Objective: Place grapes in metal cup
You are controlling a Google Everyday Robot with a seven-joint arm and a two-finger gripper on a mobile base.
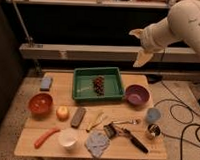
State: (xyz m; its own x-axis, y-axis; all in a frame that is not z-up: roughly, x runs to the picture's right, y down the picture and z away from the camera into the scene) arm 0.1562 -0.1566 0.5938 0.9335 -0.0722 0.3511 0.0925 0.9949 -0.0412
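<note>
The grapes (99,85), a dark reddish-purple bunch, lie in the green tray (85,79) at the back middle of the wooden table. The metal cup (153,130), small and shiny, stands near the table's right edge, in front of a light blue cup (153,115). My gripper (137,46) hangs in the air above and behind the table's right part, well above the tray, up and to the right of the grapes. Its fingers are spread apart and empty.
A purple bowl (137,94) stands right of the tray. A red bowl (41,103), an apple (62,112), a blue sponge (46,82), a white cup (68,139), a grey cloth (97,143) and a black-handled tool (130,137) lie on the table. Cables run on the floor at right.
</note>
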